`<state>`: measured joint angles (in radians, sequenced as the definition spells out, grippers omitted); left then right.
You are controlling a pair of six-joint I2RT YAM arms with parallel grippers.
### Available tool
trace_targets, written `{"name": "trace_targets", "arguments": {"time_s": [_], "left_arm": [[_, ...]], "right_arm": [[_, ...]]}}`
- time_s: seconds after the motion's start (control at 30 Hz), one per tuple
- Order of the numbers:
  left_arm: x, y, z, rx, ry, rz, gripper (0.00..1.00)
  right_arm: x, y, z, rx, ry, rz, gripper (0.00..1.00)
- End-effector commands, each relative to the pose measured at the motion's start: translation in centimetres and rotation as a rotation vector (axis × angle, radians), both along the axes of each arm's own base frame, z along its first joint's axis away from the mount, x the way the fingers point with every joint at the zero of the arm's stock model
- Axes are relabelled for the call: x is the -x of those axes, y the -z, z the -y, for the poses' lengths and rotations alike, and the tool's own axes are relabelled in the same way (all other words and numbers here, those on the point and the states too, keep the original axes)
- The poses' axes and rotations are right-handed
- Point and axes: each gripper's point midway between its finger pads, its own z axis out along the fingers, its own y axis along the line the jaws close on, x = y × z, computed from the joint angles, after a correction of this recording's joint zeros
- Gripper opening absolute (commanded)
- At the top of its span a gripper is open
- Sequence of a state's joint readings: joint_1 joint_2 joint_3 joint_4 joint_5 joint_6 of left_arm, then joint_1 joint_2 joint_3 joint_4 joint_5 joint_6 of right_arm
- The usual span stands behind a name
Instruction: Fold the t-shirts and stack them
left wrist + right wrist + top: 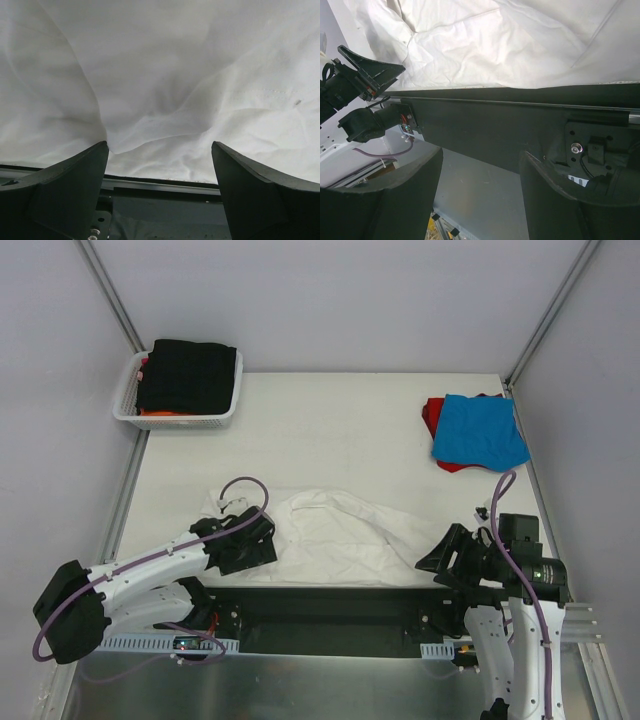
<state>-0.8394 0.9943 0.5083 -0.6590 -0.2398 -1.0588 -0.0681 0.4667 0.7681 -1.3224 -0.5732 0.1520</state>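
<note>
At the near edge of the bench (330, 420), the left tool (160, 145) was wide open and held nothing. The crumpled white t-shirt (340, 535) lay right in front of its tips, its near edge just beside them. The right tool (480, 155) was open too and held nothing. It hung by the near edge, with the white t-shirt off to its left. Far ahead of the right tool, a blue t-shirt (480, 430) lay on a red t-shirt (432, 415). Far ahead of the left tool, a white basket (125, 410) held a black t-shirt (190, 375) on top of an orange t-shirt (160, 412).
</note>
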Motion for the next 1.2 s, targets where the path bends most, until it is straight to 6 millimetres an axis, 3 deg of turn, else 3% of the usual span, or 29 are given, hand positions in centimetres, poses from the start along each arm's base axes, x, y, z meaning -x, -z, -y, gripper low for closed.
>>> {"name": "trace_targets", "arguments": {"time_s": [0.0,0.17,0.43,0.57,0.67,0.73,0.97,1.1,1.17], "left_arm": [[0.5,0.3,-0.3,-0.007,-0.001,-0.011,0.83],[0.2,0.1,-0.4,-0.027,0.007,0.002,0.69],[-0.1,-0.4,-0.6,-0.038,0.002,0.017,0.69],[-0.1,-0.6,-1.0,-0.047,-0.011,0.028,0.6],[0.4,-0.5,-2.0,-0.091,-0.044,0.003,0.61],[1.0,-0.7,-4.0,-0.179,-0.086,-0.012,0.66],[0.9,-0.9,-4.6,-0.189,-0.102,0.008,0.67],[1.2,-0.5,-4.6,-0.18,-0.117,-0.001,0.51],[1.1,-0.6,-4.5,-0.179,-0.114,0.003,0.48]], "right_arm": [[1.0,0.2,-0.3,-0.015,-0.004,-0.041,0.66],[1.2,0.2,-0.2,-0.012,-0.003,-0.038,0.66],[1.4,0.2,-0.2,-0.009,-0.003,-0.039,0.66],[1.5,0.3,-0.2,-0.007,-0.006,-0.038,0.66],[1.5,0.3,-0.2,-0.009,-0.008,-0.039,0.66],[1.5,0.3,-0.2,-0.01,-0.008,-0.042,0.66],[1.5,0.4,-0.3,-0.011,-0.013,-0.039,0.66],[1.4,0.3,-0.3,-0.012,-0.015,-0.038,0.66],[1.5,0.4,-0.3,-0.012,-0.015,-0.04,0.66]]}}
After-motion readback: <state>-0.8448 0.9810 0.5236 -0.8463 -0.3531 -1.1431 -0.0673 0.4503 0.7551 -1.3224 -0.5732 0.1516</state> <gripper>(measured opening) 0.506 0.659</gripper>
